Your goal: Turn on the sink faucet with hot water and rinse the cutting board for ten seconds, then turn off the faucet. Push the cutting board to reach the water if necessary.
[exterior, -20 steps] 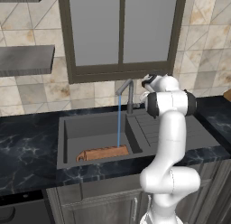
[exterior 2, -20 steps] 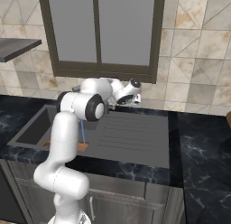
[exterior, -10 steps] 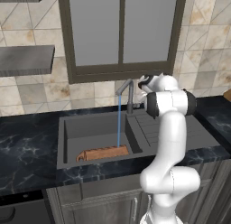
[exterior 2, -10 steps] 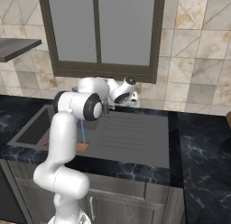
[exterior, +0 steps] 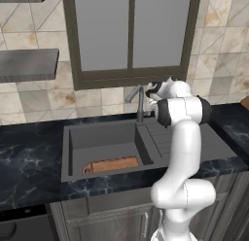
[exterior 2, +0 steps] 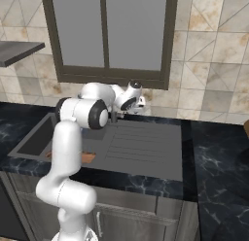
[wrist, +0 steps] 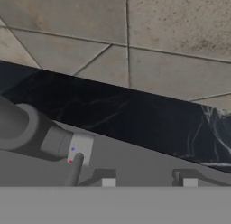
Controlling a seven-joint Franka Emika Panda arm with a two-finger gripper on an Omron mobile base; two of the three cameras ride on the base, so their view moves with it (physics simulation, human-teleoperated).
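The sink faucet (exterior: 140,107) stands behind the sink (exterior: 97,138), its spout angled to the upper left, with no water falling from it. The cutting board (exterior: 111,164) lies flat along the basin's front wall; a sliver of the cutting board (exterior 2: 88,158) peeks past my arm. My gripper (exterior: 151,94) hovers just right of the faucet post, pointing at the tiled wall. In the hand view the faucet (wrist: 27,128) sits at the left, its small lever (wrist: 74,169) just left of my gripper (wrist: 149,183), which is open and empty.
The ribbed drainboard (exterior 2: 138,147) lies right of the basin. Black marbled countertop (exterior: 29,157) runs to both sides. A dark-framed window (exterior: 131,36) rises behind the faucet and a grey shelf (exterior: 29,65) juts out at the upper left.
The light-blue stream that fell from the spout into the basin is gone. My hand has edged closer to the faucet post and its fingers are open.
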